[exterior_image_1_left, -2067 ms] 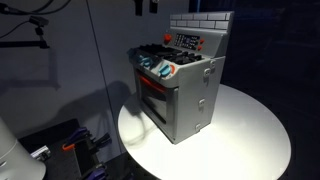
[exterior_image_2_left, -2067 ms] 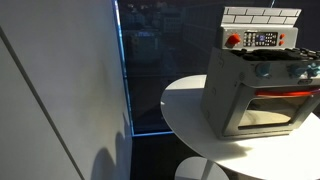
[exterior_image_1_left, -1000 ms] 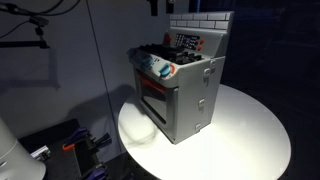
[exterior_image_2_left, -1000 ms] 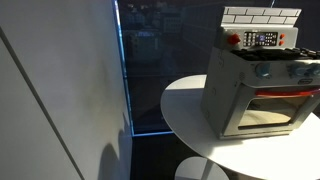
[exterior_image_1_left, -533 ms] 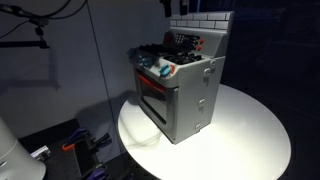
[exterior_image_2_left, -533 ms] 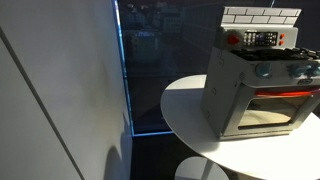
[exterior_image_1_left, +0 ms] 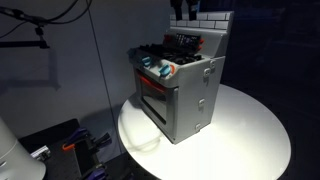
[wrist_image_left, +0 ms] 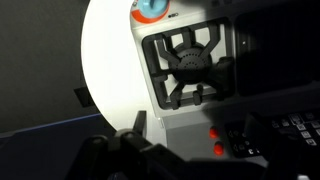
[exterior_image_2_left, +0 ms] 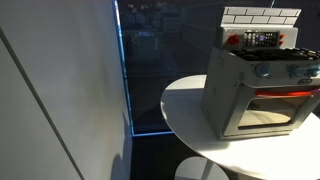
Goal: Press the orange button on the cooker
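Note:
The grey cooker (exterior_image_1_left: 185, 95) stands on a round white table (exterior_image_1_left: 250, 140); it also shows in an exterior view (exterior_image_2_left: 255, 95). Its back control panel carries a red-orange button (exterior_image_2_left: 233, 40). In the wrist view two small orange buttons (wrist_image_left: 213, 133) (wrist_image_left: 219, 150) sit on the grey ledge behind the dark hob (wrist_image_left: 190, 65). My dark gripper (exterior_image_1_left: 182, 30) hangs just above the control panel. In the wrist view its jaws (wrist_image_left: 213, 122) look open and empty, with the buttons showing between them. It touches nothing that I can see.
A blue-and-orange knob (wrist_image_left: 150, 8) shows at the cooker's front edge. The brick-patterned back panel (exterior_image_1_left: 200, 20) rises right behind the gripper. A glass wall (exterior_image_2_left: 145, 70) stands beside the table. Cables hang in the air and gear (exterior_image_1_left: 80, 145) lies by my base.
The gripper has moved across and down, and now darkens the control panel. The cooker has not moved.

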Robot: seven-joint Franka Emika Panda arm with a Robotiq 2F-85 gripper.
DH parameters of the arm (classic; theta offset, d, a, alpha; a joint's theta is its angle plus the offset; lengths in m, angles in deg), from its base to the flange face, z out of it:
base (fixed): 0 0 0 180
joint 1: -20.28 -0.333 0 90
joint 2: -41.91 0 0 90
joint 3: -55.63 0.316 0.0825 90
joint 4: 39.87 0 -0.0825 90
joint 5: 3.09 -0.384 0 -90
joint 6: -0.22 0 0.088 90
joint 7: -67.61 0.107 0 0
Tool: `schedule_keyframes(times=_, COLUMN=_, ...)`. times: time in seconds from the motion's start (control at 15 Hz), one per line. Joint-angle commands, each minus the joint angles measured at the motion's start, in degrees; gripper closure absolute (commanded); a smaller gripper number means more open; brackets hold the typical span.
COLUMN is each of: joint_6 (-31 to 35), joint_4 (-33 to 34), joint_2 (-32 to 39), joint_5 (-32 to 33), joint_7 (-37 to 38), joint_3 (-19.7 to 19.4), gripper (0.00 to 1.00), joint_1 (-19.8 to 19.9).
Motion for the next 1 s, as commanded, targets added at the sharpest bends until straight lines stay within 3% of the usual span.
schedule_keyframes(times=0.0, joint_6=2.4, joint_4=-1.1, joint_2=0.4, joint_5=-0.8, joint_7=2.3, joint_3=-0.1, gripper=0.00, joint_1=0.6)
schedule_keyframes(times=0.47, joint_6=1.2, joint_4=-0.7, joint_2=0.9, joint_5=0.0, joint_7=1.2, joint_3=0.1, gripper=0.00, joint_1=0.4)
schedule_keyframes(times=0.93, joint_6=5.6, joint_4=1.5, joint_2=3.9, joint_5=0.3, joint_7=8.5, joint_3=0.2, gripper=0.00, joint_1=0.5)
